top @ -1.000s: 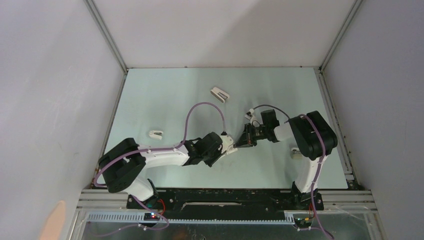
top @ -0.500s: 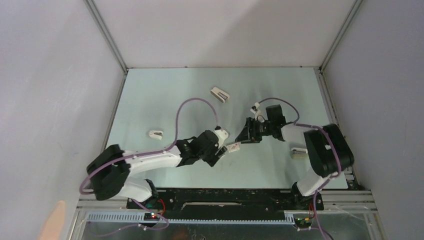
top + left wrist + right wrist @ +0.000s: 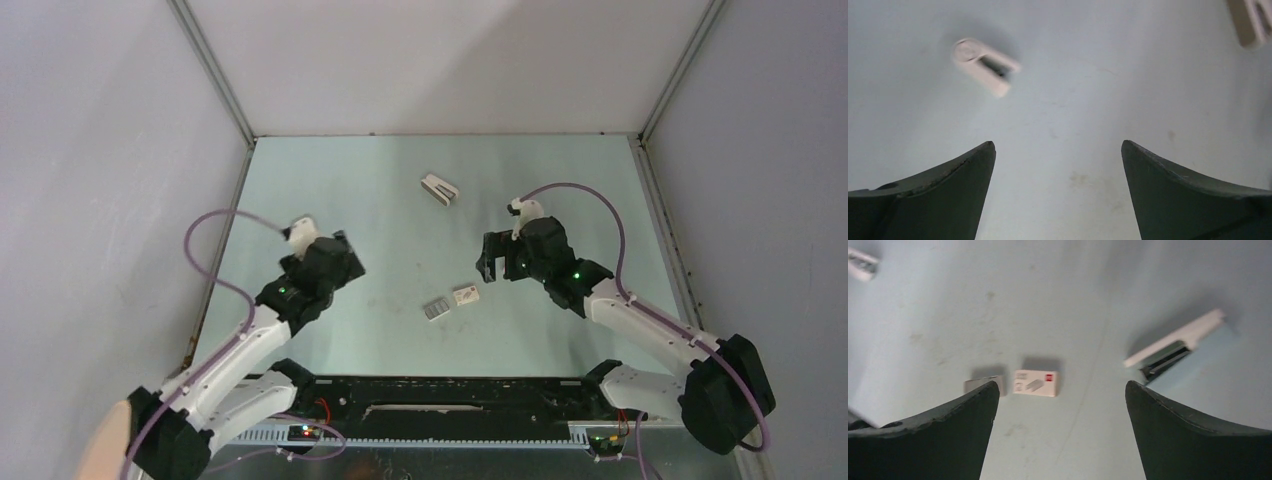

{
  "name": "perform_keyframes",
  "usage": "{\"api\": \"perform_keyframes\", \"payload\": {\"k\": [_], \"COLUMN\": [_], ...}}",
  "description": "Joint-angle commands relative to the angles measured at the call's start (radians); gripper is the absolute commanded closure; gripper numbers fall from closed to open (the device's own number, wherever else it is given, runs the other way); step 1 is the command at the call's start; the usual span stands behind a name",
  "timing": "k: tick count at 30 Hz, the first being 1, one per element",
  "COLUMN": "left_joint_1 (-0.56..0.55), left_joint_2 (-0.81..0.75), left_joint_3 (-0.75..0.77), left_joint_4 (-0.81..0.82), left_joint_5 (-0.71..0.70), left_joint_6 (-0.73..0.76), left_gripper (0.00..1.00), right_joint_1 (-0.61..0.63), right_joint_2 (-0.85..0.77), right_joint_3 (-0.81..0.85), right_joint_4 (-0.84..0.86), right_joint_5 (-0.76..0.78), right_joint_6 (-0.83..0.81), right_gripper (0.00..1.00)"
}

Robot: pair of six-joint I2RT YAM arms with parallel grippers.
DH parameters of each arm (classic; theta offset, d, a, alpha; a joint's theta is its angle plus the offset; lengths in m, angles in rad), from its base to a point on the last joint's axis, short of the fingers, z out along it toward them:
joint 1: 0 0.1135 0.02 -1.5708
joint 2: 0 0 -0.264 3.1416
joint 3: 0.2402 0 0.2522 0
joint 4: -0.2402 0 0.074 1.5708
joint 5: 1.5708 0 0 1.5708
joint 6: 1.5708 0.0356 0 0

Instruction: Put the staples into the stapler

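Pale green tabletop (image 3: 560, 170) holds the staples (image 3: 436, 310) loose near the front, just beside a small white box (image 3: 465, 295). Left gripper (image 3: 1058, 144) and right gripper (image 3: 1062, 384) both hang spread wide and empty. Farther back on the left lies the stapler (image 3: 985, 66), apart from them. Loading looks not yet done.

Ribbed grey metal staples (image 3: 435, 310), dully shining, lie by a smooth white cardboard box (image 3: 1035, 383) on a matt, scuffed pale-green table (image 3: 560, 170); right gripper (image 3: 1060, 386) fingers (image 3: 938, 440) are matt dark plastic.
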State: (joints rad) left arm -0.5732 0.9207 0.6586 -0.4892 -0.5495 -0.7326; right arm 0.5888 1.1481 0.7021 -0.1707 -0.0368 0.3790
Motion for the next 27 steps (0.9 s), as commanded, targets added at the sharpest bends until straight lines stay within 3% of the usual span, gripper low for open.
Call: {"api": "perform_keyframes", "payload": {"k": [1, 5, 10, 15, 27], "left_joint_1": [0.139, 0.296, 0.43, 0.476, 0.522], "left_joint_2": [-0.094, -0.106, 0.001, 0.126, 0.364], "left_joint_3": [-0.081, -0.131, -0.136, -0.12, -0.08], "left_joint_4": [-0.112, -0.074, 0.036, 0.161, 0.279], "left_joint_5": [-0.058, -0.013, 0.063, 0.099, 0.153], "left_joint_6": [-0.243, -0.285, -0.268, -0.261, -0.259], "left_gripper": [0.02, 0.08, 0.17, 0.26, 0.38], "right_joint_1": [0.043, 0.091, 0.108, 0.108, 0.11], "right_joint_2": [-0.038, -0.035, -0.008, 0.004, 0.037], "right_joint_3": [0.032, 0.013, -0.017, -0.032, -0.032], "right_joint_4": [-0.026, 0.006, 0.039, 0.051, 0.062], "right_joint_5": [0.3, 0.364, 0.388, 0.388, 0.384], "right_joint_6": [-0.052, -0.074, -0.073, -0.07, -0.08], "right_gripper": [0.01, 0.01, 0.01, 0.01, 0.01]}}
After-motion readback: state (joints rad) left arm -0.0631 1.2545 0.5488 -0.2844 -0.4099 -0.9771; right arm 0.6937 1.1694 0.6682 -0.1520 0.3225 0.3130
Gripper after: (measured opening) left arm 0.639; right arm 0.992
